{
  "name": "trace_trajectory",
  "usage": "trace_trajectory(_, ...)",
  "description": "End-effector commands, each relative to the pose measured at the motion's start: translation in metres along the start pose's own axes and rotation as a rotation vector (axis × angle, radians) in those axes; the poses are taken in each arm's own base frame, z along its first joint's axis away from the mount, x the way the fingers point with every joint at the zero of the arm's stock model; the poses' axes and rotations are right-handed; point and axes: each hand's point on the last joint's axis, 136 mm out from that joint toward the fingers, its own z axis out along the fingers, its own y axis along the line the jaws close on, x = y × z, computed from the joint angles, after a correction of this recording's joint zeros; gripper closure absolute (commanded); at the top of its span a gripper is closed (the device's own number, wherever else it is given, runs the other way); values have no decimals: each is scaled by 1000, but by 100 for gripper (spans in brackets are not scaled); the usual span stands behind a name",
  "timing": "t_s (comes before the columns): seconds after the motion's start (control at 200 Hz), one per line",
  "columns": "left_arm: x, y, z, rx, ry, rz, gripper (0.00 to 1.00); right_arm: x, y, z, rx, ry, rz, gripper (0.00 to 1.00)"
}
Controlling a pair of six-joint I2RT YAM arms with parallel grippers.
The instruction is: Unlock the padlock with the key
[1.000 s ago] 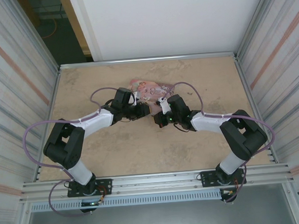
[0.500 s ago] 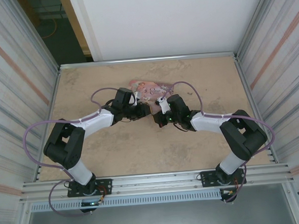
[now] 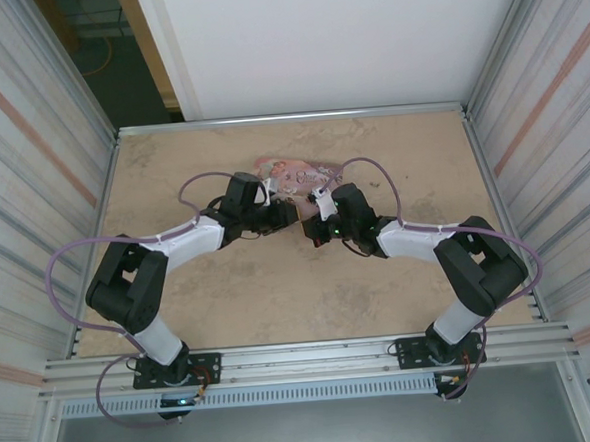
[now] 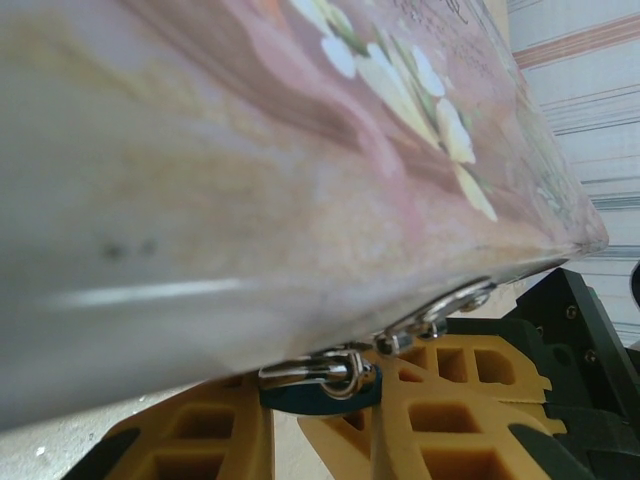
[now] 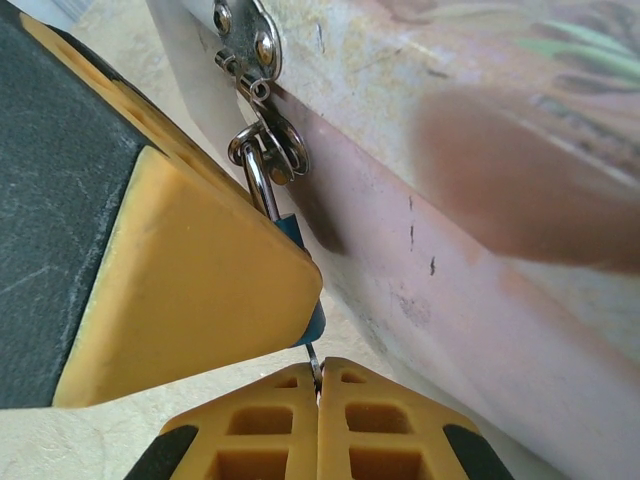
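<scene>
Between the yellow fingers (image 4: 480,360) of the left pincer (image 4: 318,405) sits the padlock (image 4: 320,393), a tiny thing with a blue body and a silvery shackle (image 5: 258,185). The pincer is closed narrowly on that body, one finger on each side. The shackle rises out of the fingers and passes through a small metal ring (image 5: 288,150) under the hasp (image 5: 245,35) of the pink tin (image 4: 250,180), so the lock hangs against the tin's front wall, just above the left pincer's tips. The right pincer (image 5: 318,382) faces it from the opposite side, nearly tip to tip. Its two fingers are pressed together on a thin strip of metal, the key (image 5: 314,362), whose free end reaches the lower end of the blue body. Whether the blade is inside the keyhole cannot be told, since a left finger covers most of the lock in the right wrist view. The tin, painted with pale flowers, lies just beyond both pincers and is blurred at such close range. From above, both arms bend inward to meet near the middle of the desk (image 3: 229,295), a worn tan board, with purple cables (image 3: 67,260) looping off them. On either side stand striped walls (image 3: 23,198), and a white panel (image 3: 334,38) closes the back.
</scene>
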Motion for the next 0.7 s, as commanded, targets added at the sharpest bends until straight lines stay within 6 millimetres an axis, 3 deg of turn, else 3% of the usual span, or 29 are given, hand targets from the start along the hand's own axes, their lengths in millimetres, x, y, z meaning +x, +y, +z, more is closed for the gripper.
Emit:
trace_trajectory(0.0, 55, -4, 12, 42, 191, -40, 89, -99, 38, -17, -117, -310, -95, 100)
trace_trajectory(0.486, 59, 7, 27, 59, 194, -72, 88, -14, -1, 6, -3, -84, -55, 100)
trace_trajectory(0.696, 62, 15, 36, 67, 193, -98, 82, 15, -15, 14, 29, -1, -29, 100)
